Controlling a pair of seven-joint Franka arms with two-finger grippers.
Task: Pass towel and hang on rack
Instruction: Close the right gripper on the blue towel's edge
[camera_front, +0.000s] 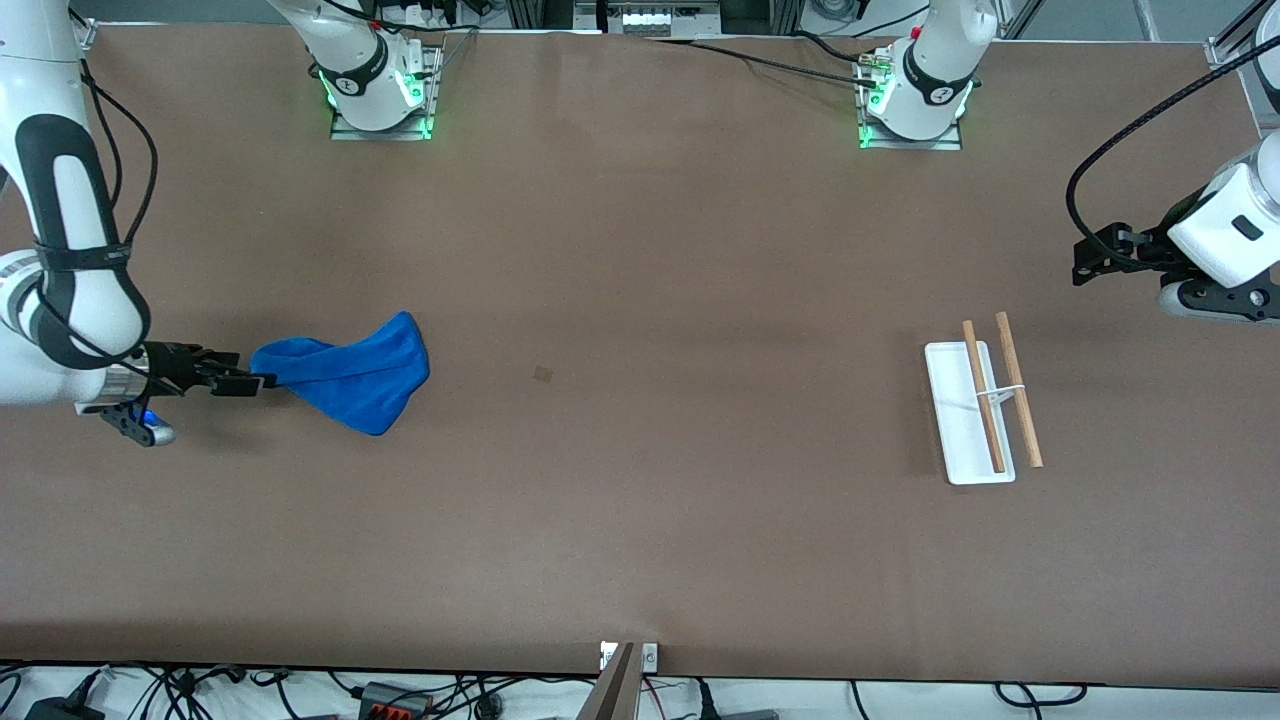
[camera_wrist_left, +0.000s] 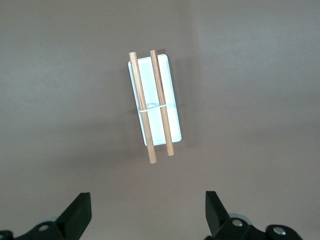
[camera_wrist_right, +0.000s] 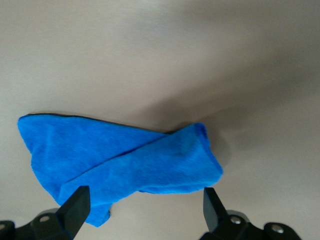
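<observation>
The right gripper (camera_front: 262, 381) is being held spread at the blue towel's (camera_front: 350, 372) edge for pickup; the left gripper (camera_wrist_left: 148, 214), fingers apart, is being kept waiting over the table near the rack (camera_front: 982, 408).

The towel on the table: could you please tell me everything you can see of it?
The towel is bright blue, soft terry-like cloth, loosely folded over itself and crumpled, lying flat on the brown table toward the right arm's end. The open right gripper is at its narrow end, fingers either side of the cloth edge; a closed grasp is not visible. Nothing else touches it.
</observation>
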